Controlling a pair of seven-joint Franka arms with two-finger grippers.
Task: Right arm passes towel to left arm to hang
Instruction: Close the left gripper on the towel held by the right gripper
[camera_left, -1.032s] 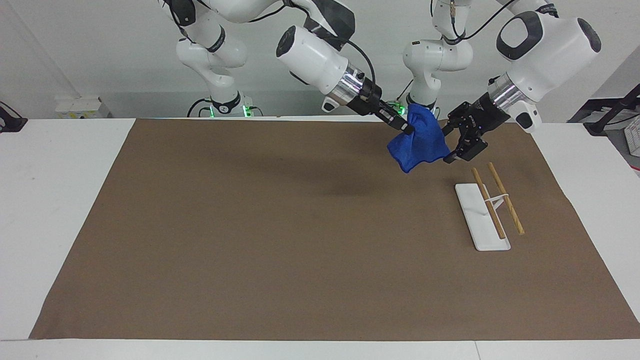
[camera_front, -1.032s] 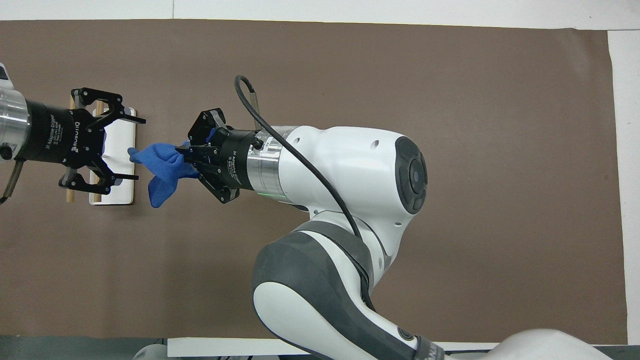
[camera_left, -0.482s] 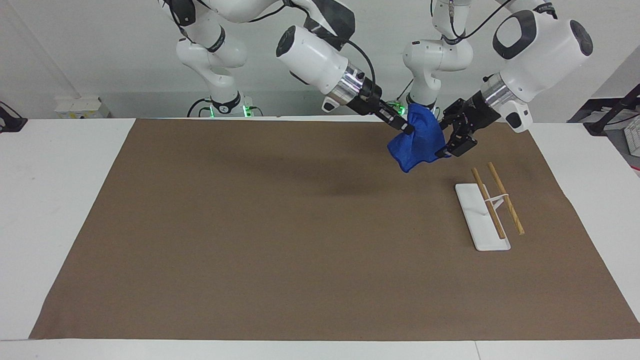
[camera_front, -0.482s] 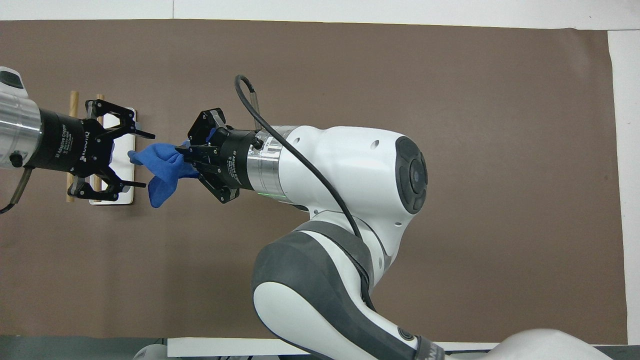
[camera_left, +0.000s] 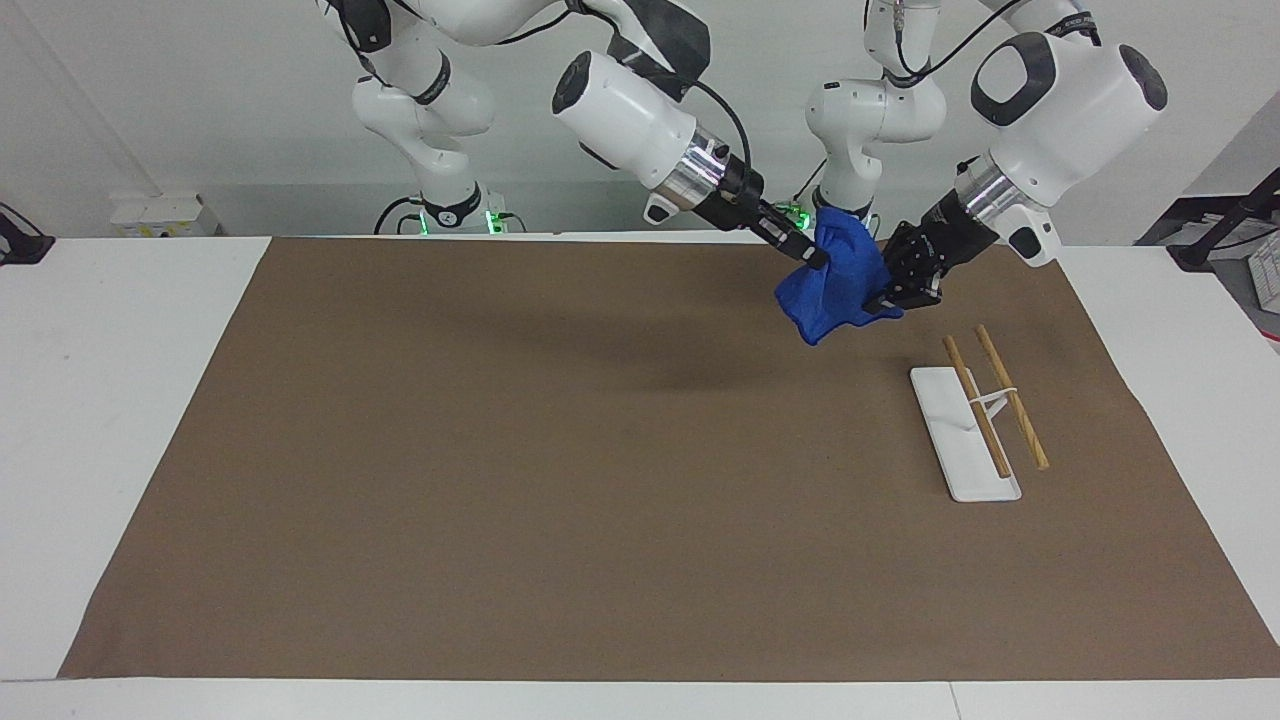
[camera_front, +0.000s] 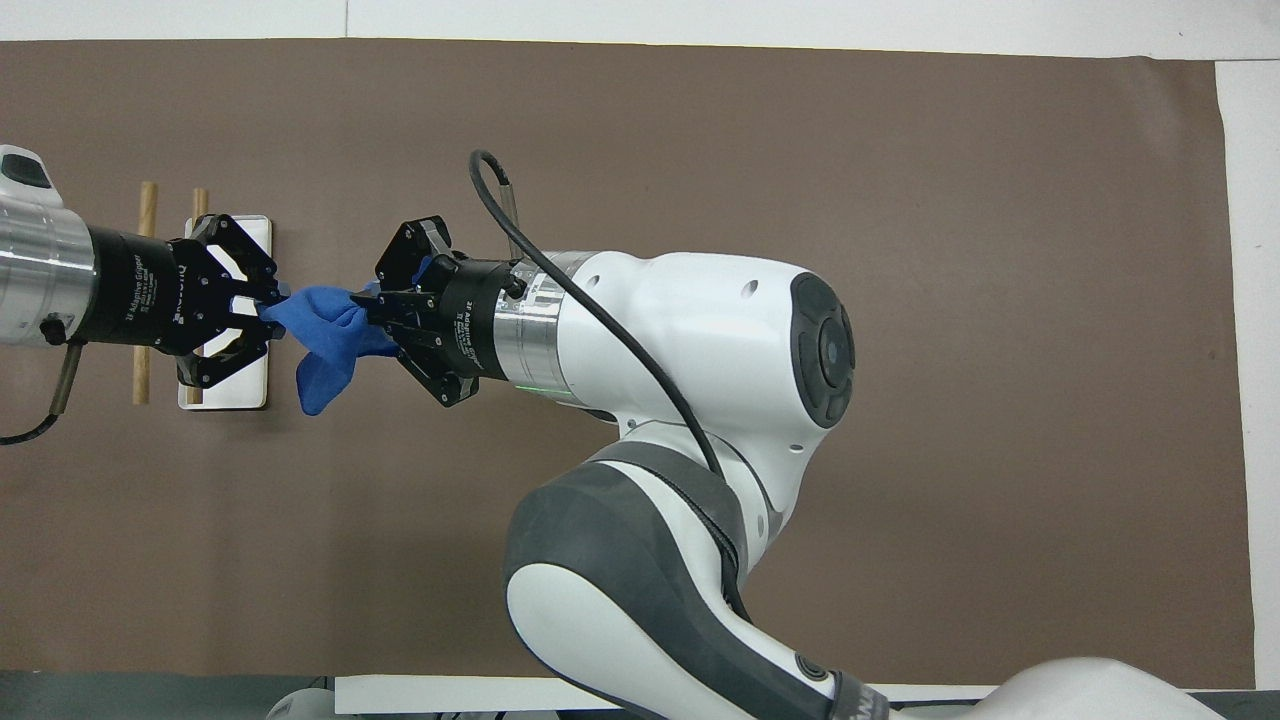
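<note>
Towel (camera_left: 835, 285) hangs up in the air, blue and bunched, w/ only the right arm holding it. It is over the brown mat (camera_left: 600, 480), near the robots' edge of the table (camera_left: 100, 400) and toward the left arm's end.

Right gripper (camera_left: 812, 257) has its jaws closed tight on one side of the towel, up near the top. In the overhead view the right gripper (camera_front: 372, 308) meets the cloth at the end toward the right arm.

Left gripper (camera_left: 885, 300) is still closing its jaws on the other side of the towel, at the low corner. In the overhead view the left gripper (camera_front: 268, 300) is closing on the tip of the cloth, over the white base of the rack (camera_front: 225, 395).

Rack (camera_left: 965, 435) sits on the mat, farther from the robots than the towel. It has a flat white base and 2 wood rods (camera_left: 1012, 398) side by side. Towel is not on the rods.
</note>
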